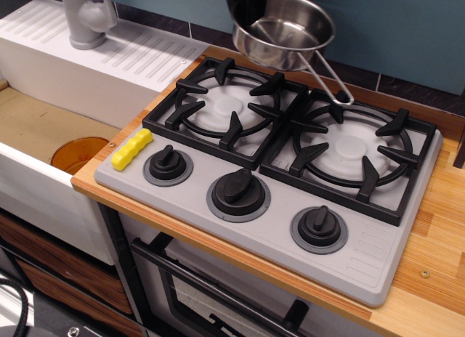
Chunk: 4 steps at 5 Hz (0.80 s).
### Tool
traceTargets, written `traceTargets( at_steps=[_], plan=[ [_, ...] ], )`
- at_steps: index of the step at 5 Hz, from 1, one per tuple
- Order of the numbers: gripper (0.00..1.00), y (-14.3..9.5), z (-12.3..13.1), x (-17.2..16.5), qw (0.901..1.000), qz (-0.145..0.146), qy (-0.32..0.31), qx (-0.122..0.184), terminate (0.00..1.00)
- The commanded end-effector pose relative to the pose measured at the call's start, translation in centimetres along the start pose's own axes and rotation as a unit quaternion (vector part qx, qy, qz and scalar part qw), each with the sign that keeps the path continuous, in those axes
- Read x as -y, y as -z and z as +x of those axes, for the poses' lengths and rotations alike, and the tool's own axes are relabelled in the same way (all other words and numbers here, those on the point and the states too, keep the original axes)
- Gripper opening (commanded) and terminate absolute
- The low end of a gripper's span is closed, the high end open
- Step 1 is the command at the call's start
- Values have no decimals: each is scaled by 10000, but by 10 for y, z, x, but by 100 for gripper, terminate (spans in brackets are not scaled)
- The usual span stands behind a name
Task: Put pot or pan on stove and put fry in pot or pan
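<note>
Two black burner grates over white discs are sitting on the grey toy cooktop, which is resting on a pale wooden counter with teal wall panels and dark tiles behind. At nine o'clock a white sink basin is holding a round orange disc, with a grey faucet beyond. No writing is readable anywhere. The black gripper is gripping the rim of the small shiny steel saucepan, hanging it tilted above the cooktop's twelve o'clock edge, wire handle pointing toward four o'clock. The yellow ridged plastic fry is lying at the cooktop's nine o'clock edge, beside the leftmost knob.
</note>
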<state>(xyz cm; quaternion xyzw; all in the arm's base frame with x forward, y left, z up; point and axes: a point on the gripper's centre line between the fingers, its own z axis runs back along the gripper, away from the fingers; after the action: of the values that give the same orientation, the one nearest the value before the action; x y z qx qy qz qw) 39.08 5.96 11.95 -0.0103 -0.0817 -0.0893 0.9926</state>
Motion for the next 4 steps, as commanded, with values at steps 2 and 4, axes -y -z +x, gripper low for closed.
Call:
traceTargets(
  at_steps=[2,4],
  plan=[
    [0,0,-2,-27,9995,49,113,293,0],
    [0,16,-13,-38,9991,8,134,409,0]
  ],
)
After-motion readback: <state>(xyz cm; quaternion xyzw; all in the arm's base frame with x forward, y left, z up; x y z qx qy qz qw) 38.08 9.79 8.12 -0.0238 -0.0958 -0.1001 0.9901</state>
